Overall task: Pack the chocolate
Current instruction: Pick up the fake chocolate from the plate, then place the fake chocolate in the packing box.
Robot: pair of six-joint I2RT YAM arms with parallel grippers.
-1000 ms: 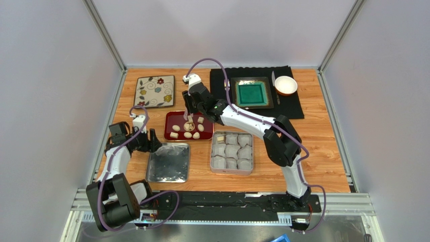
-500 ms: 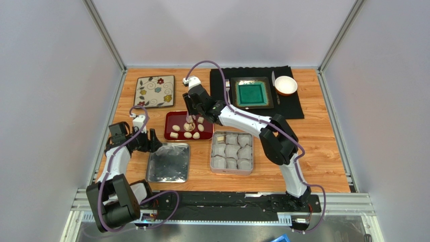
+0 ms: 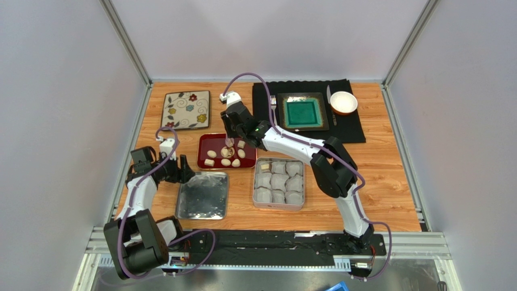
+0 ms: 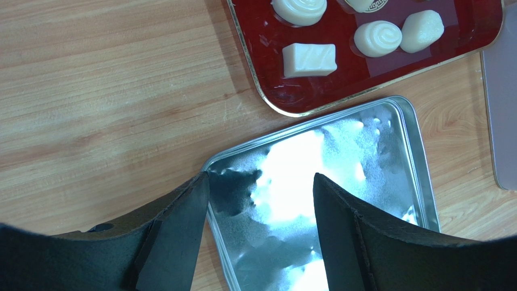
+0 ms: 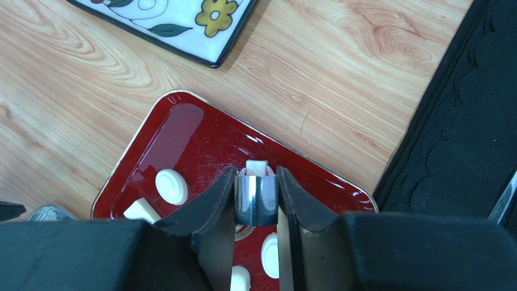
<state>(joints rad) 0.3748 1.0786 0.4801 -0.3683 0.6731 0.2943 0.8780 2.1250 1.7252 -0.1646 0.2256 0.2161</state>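
Several cream chocolate pieces (image 3: 226,159) lie on a red tray (image 3: 205,140) at centre left. My right gripper (image 3: 230,143) hovers over the tray, shut on shiny metal tongs (image 5: 256,200). A cream chocolate piece (image 5: 256,168) shows at the tongs' tip. More pieces (image 5: 172,186) lie on the tray (image 5: 182,121) beside my fingers. My left gripper (image 3: 184,172) is open and empty, with its fingers over the far-left corner of a silver lid (image 4: 340,157). In the left wrist view (image 4: 261,180) the tray (image 4: 267,66) and its pieces (image 4: 309,59) lie just beyond.
A silver tin (image 3: 255,182) lined with white paper cups (image 3: 279,182) stands right of the silver lid (image 3: 202,195). A floral plate (image 3: 185,109) lies at the back left. A black mat (image 3: 355,124) at the back holds a green dish (image 3: 303,112), a white bowl (image 3: 343,102) and a fork (image 3: 273,100).
My right gripper has shifted slightly over the red tray with the tongs in it. The left arm has not moved.
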